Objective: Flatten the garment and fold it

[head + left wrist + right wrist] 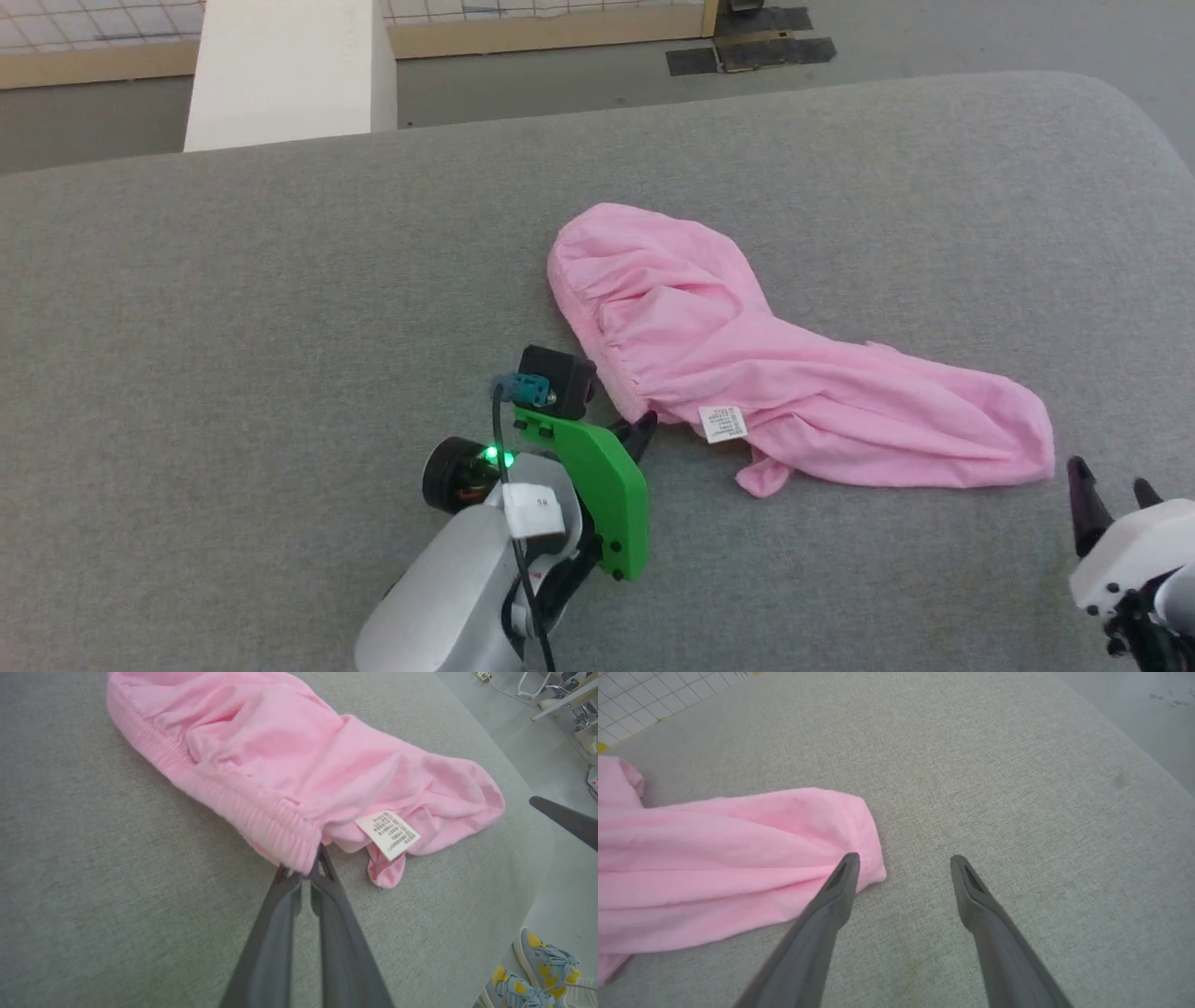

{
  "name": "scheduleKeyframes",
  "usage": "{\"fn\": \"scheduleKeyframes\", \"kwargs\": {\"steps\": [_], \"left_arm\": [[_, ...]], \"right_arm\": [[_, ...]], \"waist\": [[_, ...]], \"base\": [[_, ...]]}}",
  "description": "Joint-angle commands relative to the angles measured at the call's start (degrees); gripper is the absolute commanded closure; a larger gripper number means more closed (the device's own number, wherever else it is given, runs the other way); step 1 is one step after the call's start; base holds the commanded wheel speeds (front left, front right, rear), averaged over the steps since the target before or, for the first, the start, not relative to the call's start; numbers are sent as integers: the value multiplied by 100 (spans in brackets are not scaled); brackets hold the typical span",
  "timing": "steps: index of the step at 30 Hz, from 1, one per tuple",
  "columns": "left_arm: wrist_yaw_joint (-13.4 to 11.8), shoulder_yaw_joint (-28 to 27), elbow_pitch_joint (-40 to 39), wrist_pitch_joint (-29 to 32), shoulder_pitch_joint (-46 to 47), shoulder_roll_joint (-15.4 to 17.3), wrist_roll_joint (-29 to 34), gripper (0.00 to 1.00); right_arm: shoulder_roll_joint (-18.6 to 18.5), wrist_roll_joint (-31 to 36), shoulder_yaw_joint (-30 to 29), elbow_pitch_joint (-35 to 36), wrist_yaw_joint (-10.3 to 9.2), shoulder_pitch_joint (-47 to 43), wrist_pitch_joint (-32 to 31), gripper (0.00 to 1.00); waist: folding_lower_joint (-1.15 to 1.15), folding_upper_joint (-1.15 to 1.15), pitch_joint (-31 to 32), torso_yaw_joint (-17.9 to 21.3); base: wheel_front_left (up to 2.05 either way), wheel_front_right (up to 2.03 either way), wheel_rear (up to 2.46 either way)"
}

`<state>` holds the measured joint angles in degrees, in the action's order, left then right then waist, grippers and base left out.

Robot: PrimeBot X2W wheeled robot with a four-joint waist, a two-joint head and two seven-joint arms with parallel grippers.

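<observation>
A light pink garment [747, 373] lay crumpled on a broad grey cushioned surface [233, 327], around the middle of it. It was bunched into a long, lopsided shape. One rounded end lay farther off, and a narrower length trailed towards the robot's right. A small white tag [724, 423] printed with tiny text hung at its near edge, beside a little twisted tail of cloth.

Nearest the camera, the left gripper [303, 868] had its two dark fingers drawn almost together. The corner of the garment's gathered, ribbed band was pinched between their tips, and the tag lay just to the right of them. A bright green plate [597, 490] sat on that arm's pale wrist.

At the lower right, the right gripper [904, 859] stood wide open and held nothing. In its wrist view, its left finger overlapped the stitched hem at the garment's far-right end; whether they touched could not be told.

The cloth looked soft, thin and heavily creased. The surface beneath it was a tight woven grey fabric with rounded corners.

Beyond the surface were a grey floor and a white block [289, 70]. A pair of grey-and-yellow shoes [537, 970] stood beside the surface.
</observation>
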<state>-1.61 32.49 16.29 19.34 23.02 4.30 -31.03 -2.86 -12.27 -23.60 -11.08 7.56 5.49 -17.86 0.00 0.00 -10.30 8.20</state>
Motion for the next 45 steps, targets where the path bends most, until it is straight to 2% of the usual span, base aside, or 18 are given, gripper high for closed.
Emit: {"fn": "scheduleKeyframes", "kwargs": {"steps": [1, 7, 15, 16, 17, 18, 27, 30, 35, 40, 43, 45], "left_arm": [[-36, 3, -98, -9, -132, 75, -39, 100], [-137, 45, -495, 89, -326, 164, -43, 100], [-157, 114, -658, 162, -324, 193, -40, 100], [-156, 120, -666, 166, -316, 196, -41, 100], [-155, 123, -671, 167, -310, 199, -42, 100], [-153, 127, -676, 165, -307, 204, -44, 100], [-146, 76, -664, 67, -284, 205, -130, 100], [-155, -63, -694, -9, -254, 190, -260, 100], [-99, -560, -884, 85, 113, 354, -636, 100], [47, -1037, -908, 643, 1113, 1007, -735, 100], [123, -1223, -639, 1027, 1997, 1429, -626, 100], [146, -1307, -367, 1167, 2594, 1652, -485, 100]], "right_arm": [[-2, 137, -60, 59, -8, -63, -173, 0], [-2, 601, -66, 216, -8, 98, -835, 0], [-2, 917, 188, -53, -8, 471, -1010, 0], [-2, 928, 194, -103, -8, 509, -1037, 10], [-2, 943, 203, -134, -8, 535, -1047, 67], [-2, 960, 208, -167, -8, 560, -1064, 100], [-73, 796, 269, -90, -8, 699, -1219, 100], [-104, 455, 389, 182, -8, 776, -1443, 100], [-106, -714, 675, 948, -8, 1285, -2364, 100], [-72, -1677, 802, 1272, -8, 2378, -3531, 100], [-39, -1755, 752, 1091, -8, 3361, -3955, 100], [-20, -1632, 728, 830, -8, 4018, -4029, 100]], "waist": [[0, 0, -3, -73], [0, 0, -99, -150], [0, 0, -242, -191], [0, 0, -259, -202], [0, 0, -269, -210], [0, 0, -277, -219], [0, 0, -212, -250], [0, 0, -138, -252], [0, 0, -85, -273], [0, 0, -188, -293], [0, 0, -337, -340], [0, 0, -459, -350]], "base": [[0, 0, 0], [0, 0, 0], [0, 0, 0], [0, 0, 0], [0, 0, 0], [0, 0, 0], [0, 0, 0], [0, 0, 0], [0, 0, 0], [0, 0, 0], [0, 0, 0], [0, 0, 0]]}}
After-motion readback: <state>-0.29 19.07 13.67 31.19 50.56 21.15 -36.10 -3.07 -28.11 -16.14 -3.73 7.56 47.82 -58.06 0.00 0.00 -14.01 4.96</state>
